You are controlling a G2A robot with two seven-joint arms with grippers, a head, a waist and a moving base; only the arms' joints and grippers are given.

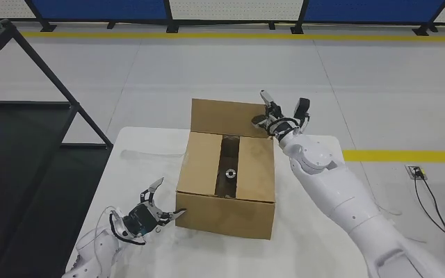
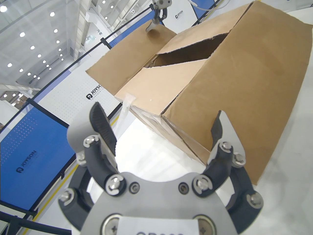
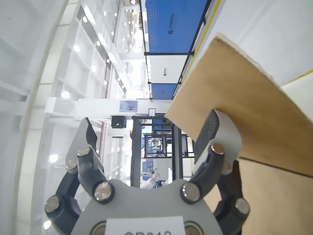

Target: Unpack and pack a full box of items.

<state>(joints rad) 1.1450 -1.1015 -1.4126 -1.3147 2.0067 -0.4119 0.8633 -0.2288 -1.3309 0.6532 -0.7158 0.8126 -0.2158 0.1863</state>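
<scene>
Your box (image 1: 224, 208) sits in the middle of the table (image 1: 139, 156), its two top flaps nearly shut with a dark gap between them and the back flap (image 1: 226, 117) standing up at 12 o'clock. Your right claw (image 1: 263, 108) is spread wide and empty at the box's 1 o'clock, one finger (image 3: 220, 133) touching that flap's corner. Your left claw (image 1: 169, 199) is released at 8 o'clock, just beside the box.

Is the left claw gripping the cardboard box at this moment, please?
No, the left claw stands wide open and closed on nothing, with the corner of the cardboard box ahead of it.
</scene>
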